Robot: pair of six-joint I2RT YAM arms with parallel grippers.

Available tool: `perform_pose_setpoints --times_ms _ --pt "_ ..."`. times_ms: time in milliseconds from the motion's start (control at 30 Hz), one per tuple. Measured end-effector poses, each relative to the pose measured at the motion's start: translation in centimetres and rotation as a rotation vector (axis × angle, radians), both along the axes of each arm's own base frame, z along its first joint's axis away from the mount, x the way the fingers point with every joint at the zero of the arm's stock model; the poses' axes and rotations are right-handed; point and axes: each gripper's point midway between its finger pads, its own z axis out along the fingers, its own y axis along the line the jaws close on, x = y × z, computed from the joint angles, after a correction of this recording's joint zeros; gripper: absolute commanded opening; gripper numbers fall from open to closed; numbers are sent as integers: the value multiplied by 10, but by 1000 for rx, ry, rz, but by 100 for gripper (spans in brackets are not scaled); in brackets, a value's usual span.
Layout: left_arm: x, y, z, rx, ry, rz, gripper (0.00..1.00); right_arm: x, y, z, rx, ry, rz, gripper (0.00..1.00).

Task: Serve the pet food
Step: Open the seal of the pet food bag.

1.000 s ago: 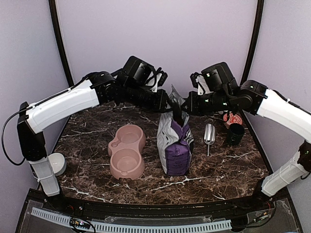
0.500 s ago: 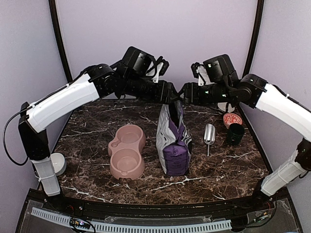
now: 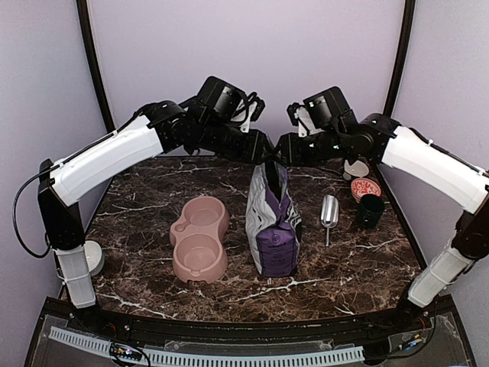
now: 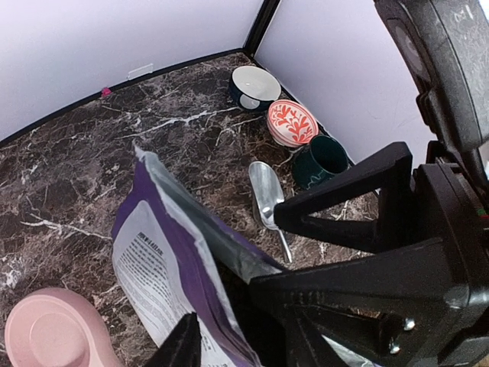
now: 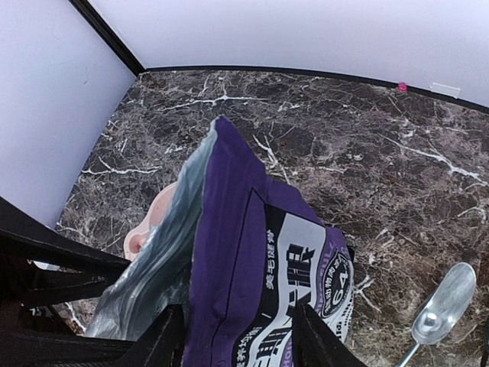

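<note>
Nearest the front edge of the dark marbled surface (image 3: 145, 195), left of centre, the pink double bowl (image 3: 200, 233) lies with both wells bare. Just right of it, mid-surface, the purple-and-white bag (image 3: 273, 229) stands upright with its mouth pulled tall. No pet food shows anywhere; it is presumably inside the bag. Toward the right edge a metal scoop (image 3: 329, 211) lies close to the bag, then a dark cup (image 3: 370, 211). A red-patterned dish (image 3: 365, 188) and a dark bowl with a white inside (image 4: 254, 86) sit in the far right corner.

Both hands meet over the bag's mouth. The right hand (image 3: 283, 152) has its fingers (image 5: 162, 340) spread, the purple wall running between them, not pinched as far as I can see. The left hand (image 3: 265, 154) shows one fingertip (image 4: 186, 344) beside the silver-lined lip. Its partner is lost against the other arm's dark frame, so I cannot tell whether it grips.

The risks, as I judge them:
- **Tipping:** the bag is tall and narrow, and an uneven pull on one lip could topple it toward the front edge, scattering kibble.
- **Collision:** the hands work almost touching, so a small sideways error could knock them together.
- **Tearing:** pulling the lips apart too hard could tear the seam.
</note>
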Motion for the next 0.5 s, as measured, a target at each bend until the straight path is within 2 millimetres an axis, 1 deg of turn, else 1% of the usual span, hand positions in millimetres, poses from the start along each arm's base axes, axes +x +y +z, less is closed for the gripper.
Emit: perform_pose_setpoints --times_ms 100,167,267,300,333,367,500 --pt "1 1 -1 10 -5 4 29 1 4 -3 -2 7 10 31" --pt "1 1 -2 12 -6 4 23 1 6 -3 4 9 17 22" --pt "2 -1 -5 15 -1 5 6 0 9 -3 18 17 22 8" --pt "3 -2 -7 14 1 5 2 0 10 -2 23 17 25 5" --pt "3 -2 -8 17 0 1 0 0 11 -2 29 16 27 1" --pt "3 -3 -9 16 5 5 0 0 11 -3 27 15 32 0" --pt "6 -5 -13 20 5 6 0 0 11 -5 31 21 22 0"
